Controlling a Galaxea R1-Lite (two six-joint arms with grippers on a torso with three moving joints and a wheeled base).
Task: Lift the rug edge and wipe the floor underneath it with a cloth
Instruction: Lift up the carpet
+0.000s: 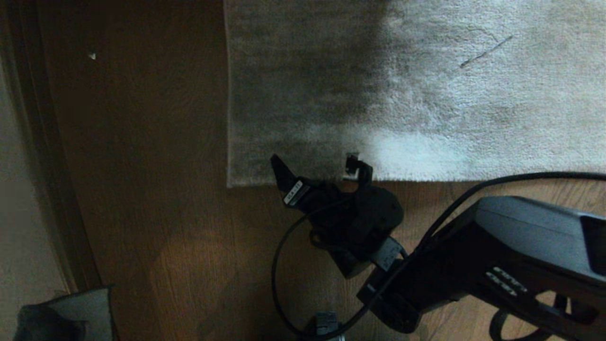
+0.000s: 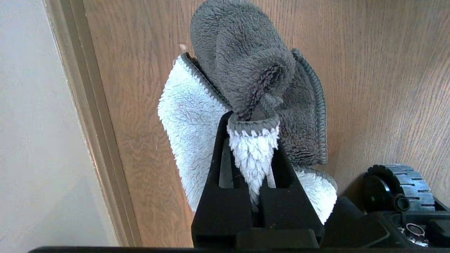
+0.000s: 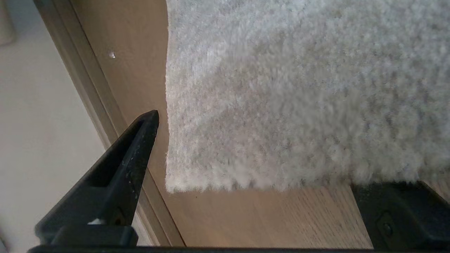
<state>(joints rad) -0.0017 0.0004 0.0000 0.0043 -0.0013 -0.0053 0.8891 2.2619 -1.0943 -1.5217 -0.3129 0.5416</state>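
I have the right gripper (image 1: 316,166) down at the near hem of the rug (image 1: 407,94), close to the rug's left corner. Its jaws stand wide apart. In the head view one finger (image 1: 283,173) lies over the pile just inside the hem and the other is hidden. From the right wrist view I see one dark finger (image 3: 135,154) over the bare floor (image 3: 267,214) just off the corner, and the base of the other at the hem; its tip is hidden by the pile, so I cannot tell whether it sits under the rug edge (image 3: 253,184) or against it. The rug edge lies flat on the floor in both views; nothing is lifted.

The floor (image 1: 156,166) is brown wood-grain plank, bare to the left of the rug and along the strip nearest me. A pale baseboard (image 1: 42,180) runs down the far left side. A small light speck (image 1: 92,56) sits on the planks left of the rug.

The left gripper (image 2: 258,123) is clamped on the cloth (image 2: 246,66), jaws together on a fold of it. The cloth is fluffy, dark grey on one face and pale on the other, bunched and hanging beyond the fingertips above the floor near the baseboard. In the head view it shows only as a grey patch at the lower left corner (image 1: 71,315), well apart from the rug. A black wheel (image 2: 400,189) is visible beside that gripper.
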